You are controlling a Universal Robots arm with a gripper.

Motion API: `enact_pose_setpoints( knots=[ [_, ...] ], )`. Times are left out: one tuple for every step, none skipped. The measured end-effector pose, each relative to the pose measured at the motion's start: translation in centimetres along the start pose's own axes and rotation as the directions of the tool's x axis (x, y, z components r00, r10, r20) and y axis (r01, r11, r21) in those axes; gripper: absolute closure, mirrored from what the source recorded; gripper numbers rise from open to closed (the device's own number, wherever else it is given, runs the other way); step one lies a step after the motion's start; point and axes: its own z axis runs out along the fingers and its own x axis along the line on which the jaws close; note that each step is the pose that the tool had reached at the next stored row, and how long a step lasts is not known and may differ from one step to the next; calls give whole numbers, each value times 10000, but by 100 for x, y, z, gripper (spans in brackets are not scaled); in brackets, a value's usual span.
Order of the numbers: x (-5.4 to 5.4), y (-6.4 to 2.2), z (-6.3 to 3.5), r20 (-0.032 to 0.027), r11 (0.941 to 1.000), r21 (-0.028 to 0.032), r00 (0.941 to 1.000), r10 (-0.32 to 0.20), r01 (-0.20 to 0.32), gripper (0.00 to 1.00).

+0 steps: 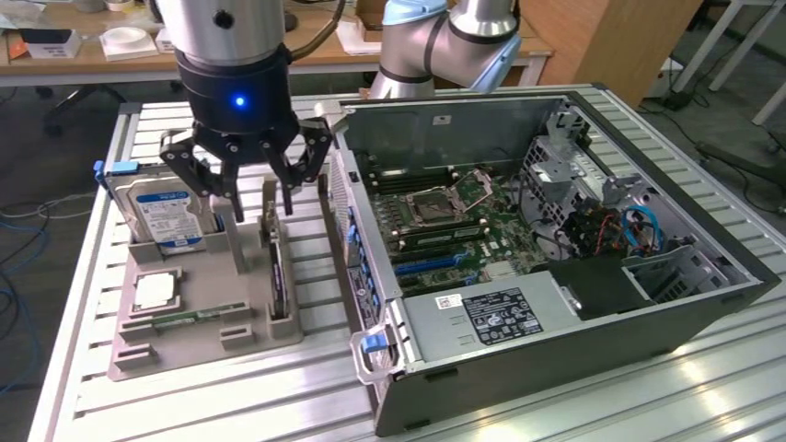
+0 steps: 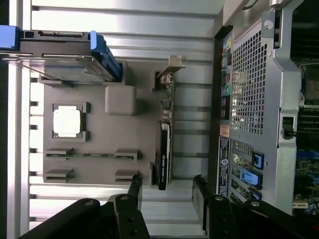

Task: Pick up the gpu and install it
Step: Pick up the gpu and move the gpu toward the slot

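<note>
The gpu [image 1: 275, 267] stands thin edge-on in a slot of the grey holder tray [image 1: 209, 341], green board with a black cooler and a silver bracket at its far end. In the wrist view the gpu [image 2: 164, 134] lines up with the gap between my fingers. My gripper [image 1: 258, 207] hangs open just above the card's far end, one finger on each side of its line, not touching it. Through the wrist camera my gripper [image 2: 167, 194] has nothing between its black fingertips [image 2: 135, 191].
The tray also holds a blue-labelled hard drive [image 1: 166, 216], a silver processor [image 1: 154, 290] and a memory stick [image 1: 197, 316]. The open computer case [image 1: 491, 318] lies at the exterior view's right, motherboard [image 1: 443, 221] exposed. A second arm [image 1: 443, 46] stands behind it.
</note>
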Motion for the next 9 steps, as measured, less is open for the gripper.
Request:
enact_pose_setpoints(
  knots=[
    [13,-1,12,-1,10000,1,10000,-1,1,47],
    [22,0,26,1,10000,-1,10000,-1,1,47],
    [26,-1,40,1,10000,-1,10000,0,0,47],
    [27,-2,56,1,10000,0,10000,-2,2,47],
    [27,-3,73,0,10000,0,10000,-2,2,47],
    [28,-2,92,0,10000,0,10000,-1,1,47],
    [29,-2,112,1,10000,0,10000,0,0,47],
    [29,-2,130,1,10000,-1,10000,-1,1,47],
    [29,-2,148,1,10000,0,10000,-1,1,47]
  ],
)
